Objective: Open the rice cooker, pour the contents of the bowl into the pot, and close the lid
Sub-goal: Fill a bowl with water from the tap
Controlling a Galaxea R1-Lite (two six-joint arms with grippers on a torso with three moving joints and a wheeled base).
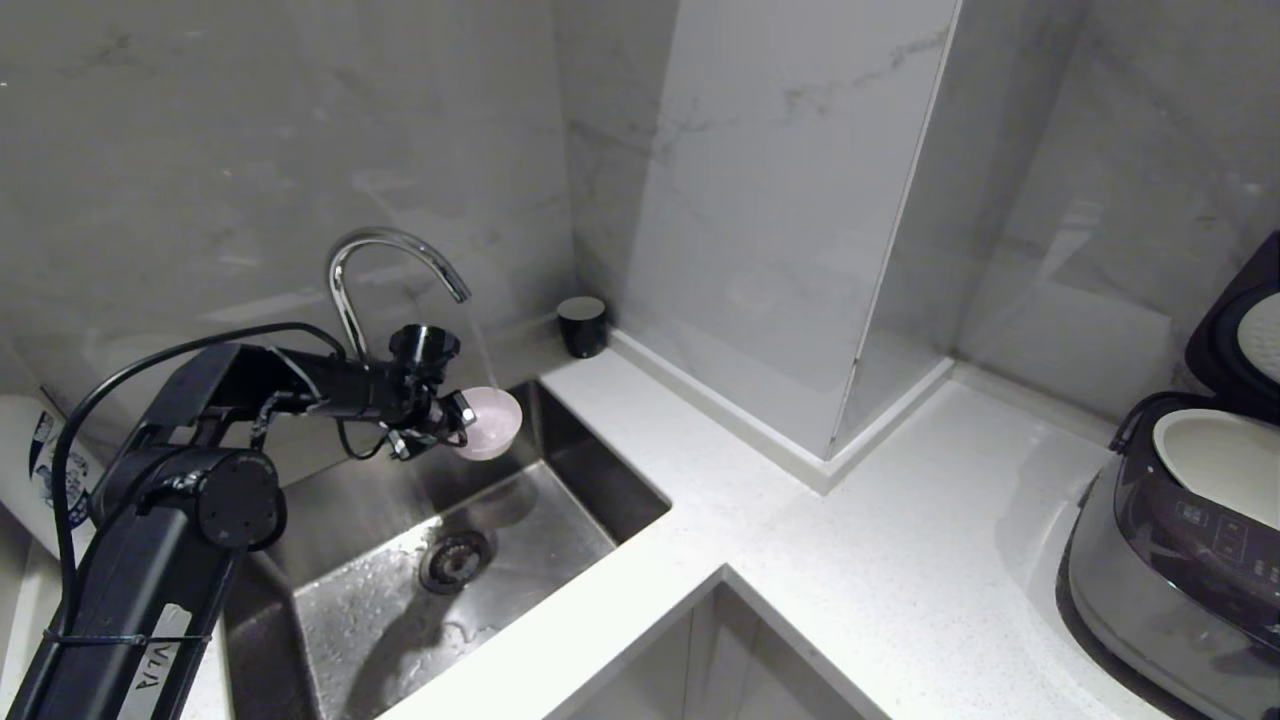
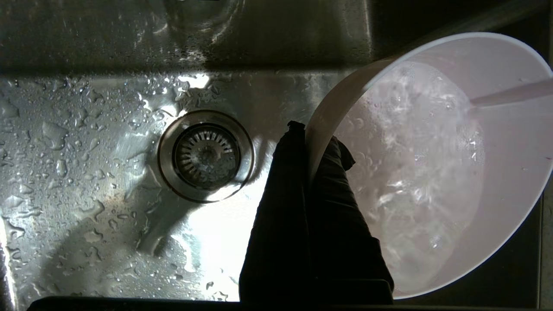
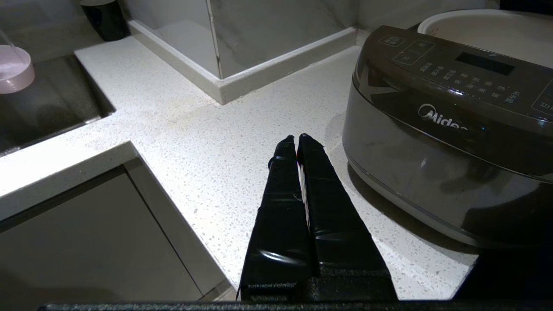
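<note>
Left gripper (image 1: 462,425) extended over the steel sink (image 1: 560,520), its two black fingers (image 2: 285,207) pinched onto the near rim of the bowl (image 1: 490,422), one finger outside the wall and one inside, so that the bowl hangs just beyond the fingertips, roughly level. Directly above the bowl stands the curved chrome faucet (image 1: 385,262), from whose spout a thin stream of water (image 1: 483,350) falls into the bowl; in the left wrist view the bowl (image 2: 436,164) holds churning, bubbling water, and any contents beneath it cannot be made out. Below the gripper lies the wet sink floor (image 2: 86,181), beaded with droplets, with the round drain strainer (image 2: 205,155) beside the fingers in that view. A small black cup (image 1: 582,326) sits on the white speckled countertop (image 1: 880,560) beyond the sink corner. Right gripper (image 3: 296,144) parked low over the countertop, its fingers pressed together on nothing. Just to one side of its tips stands the rice cooker (image 3: 449,142), "Midea" logo facing it, well apart from the bowl. The lid (image 1: 1240,330) is raised, exposing the cream-white pot (image 1: 1215,462) seated in the cooker body.
</note>
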